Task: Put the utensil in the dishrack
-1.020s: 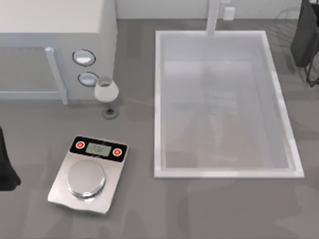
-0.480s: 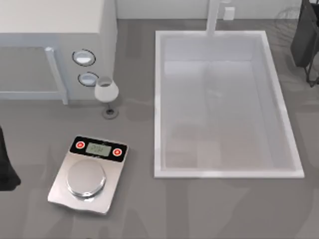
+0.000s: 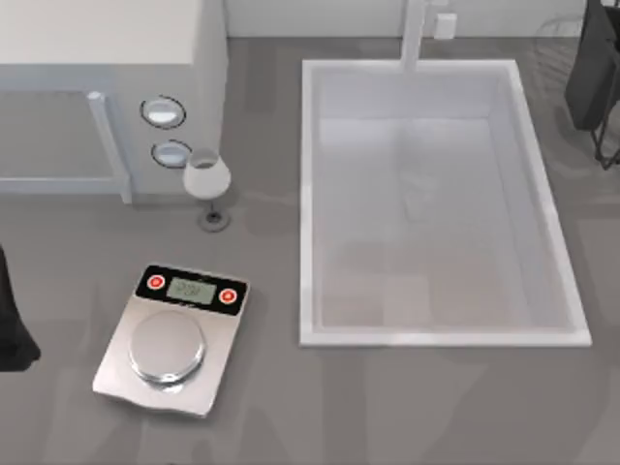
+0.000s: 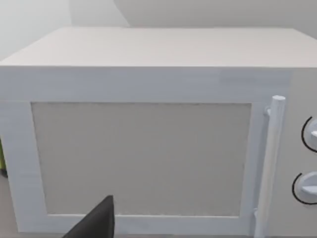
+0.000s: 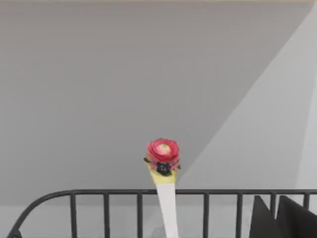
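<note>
The dishrack stands dark at the top right corner with its thin wires. Left of it lies the sink. Farther left stand a wine glass, scale and microwave. The left arm sits at the left edge.

No words, brands or numbers can be read anywhere. The scale near the table's left side has a small pale display on its black panel; it seems to carry faint digits, but they are too blurred to make out. A round red button sits on each side of the display, each with a tiny white mark that cannot be read. The microwave bears no lettering.
</note>
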You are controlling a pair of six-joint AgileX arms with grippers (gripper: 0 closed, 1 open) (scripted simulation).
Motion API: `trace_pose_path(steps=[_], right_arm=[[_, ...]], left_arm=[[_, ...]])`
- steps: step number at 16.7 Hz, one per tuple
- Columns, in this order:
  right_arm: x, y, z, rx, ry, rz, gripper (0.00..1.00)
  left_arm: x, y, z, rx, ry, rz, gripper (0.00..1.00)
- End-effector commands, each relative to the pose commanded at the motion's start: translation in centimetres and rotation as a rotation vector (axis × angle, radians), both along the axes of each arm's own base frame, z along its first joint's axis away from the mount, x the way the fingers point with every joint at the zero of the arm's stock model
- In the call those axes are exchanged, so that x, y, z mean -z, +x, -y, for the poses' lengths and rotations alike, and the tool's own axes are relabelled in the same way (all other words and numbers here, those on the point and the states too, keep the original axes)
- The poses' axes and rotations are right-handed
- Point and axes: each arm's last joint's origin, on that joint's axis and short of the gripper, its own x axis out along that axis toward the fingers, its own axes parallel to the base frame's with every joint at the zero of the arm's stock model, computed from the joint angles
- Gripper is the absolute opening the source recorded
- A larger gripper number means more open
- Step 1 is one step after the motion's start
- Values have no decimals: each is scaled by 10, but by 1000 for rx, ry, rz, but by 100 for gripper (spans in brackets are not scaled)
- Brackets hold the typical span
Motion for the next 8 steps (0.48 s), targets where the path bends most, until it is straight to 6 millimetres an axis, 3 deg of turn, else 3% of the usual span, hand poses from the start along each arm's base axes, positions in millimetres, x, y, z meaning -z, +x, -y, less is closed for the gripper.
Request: trace_pose_path(steps=[8], right_arm=[[0, 0, 0, 0, 0, 0, 98]], left_arm=[[0, 0, 0, 0, 0, 0, 100]])
